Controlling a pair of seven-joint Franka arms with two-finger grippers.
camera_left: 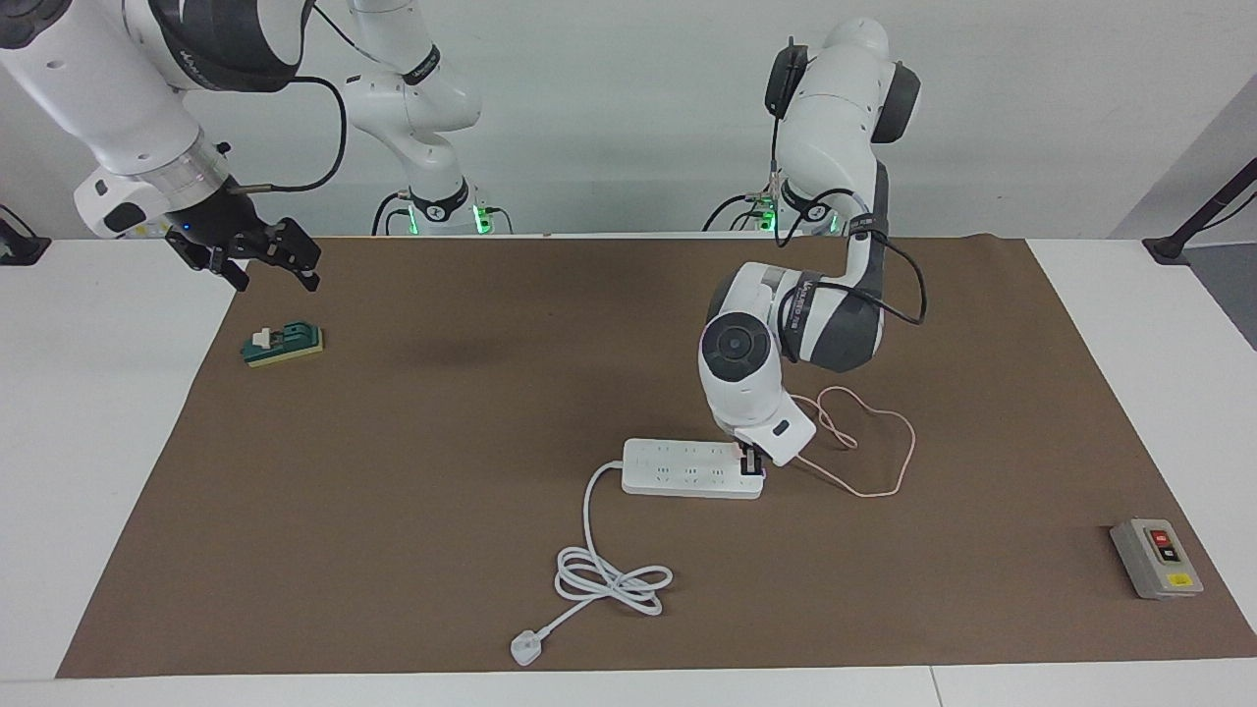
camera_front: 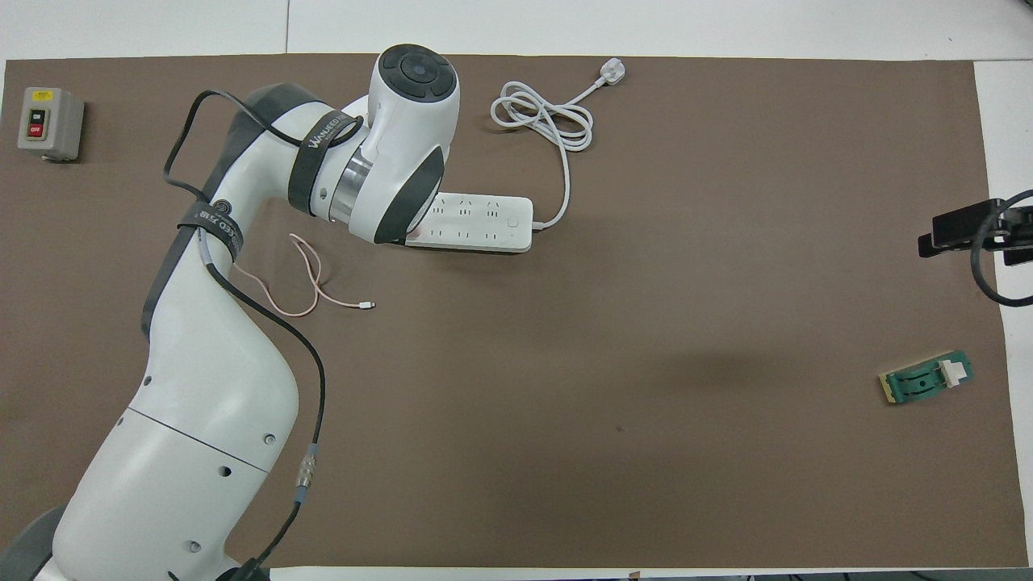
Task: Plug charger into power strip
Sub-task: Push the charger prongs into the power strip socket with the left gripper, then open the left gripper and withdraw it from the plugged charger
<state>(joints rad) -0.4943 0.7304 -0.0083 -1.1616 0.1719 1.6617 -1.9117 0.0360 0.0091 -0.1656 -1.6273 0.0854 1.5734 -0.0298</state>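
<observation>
Power strip mid-desk, you're down on its end with the left gripper.

Your left gripper (camera_left: 752, 462) sits on the power strip (camera_left: 678, 467) at its end toward the left arm's side, the charger (camera_left: 748, 454) right there between the fingers. The charger's cable (camera_left: 889, 462) loops on the mat (camera_left: 442, 442) just beside that end. The strip's cord (camera_left: 609, 577) coils farther from the robots. The switch box (camera_left: 1156, 558) lies well apart at the left arm's end; the small block (camera_left: 283, 344) at the right arm's end, your right gripper (camera_left: 270, 260) waiting over that edge.
</observation>
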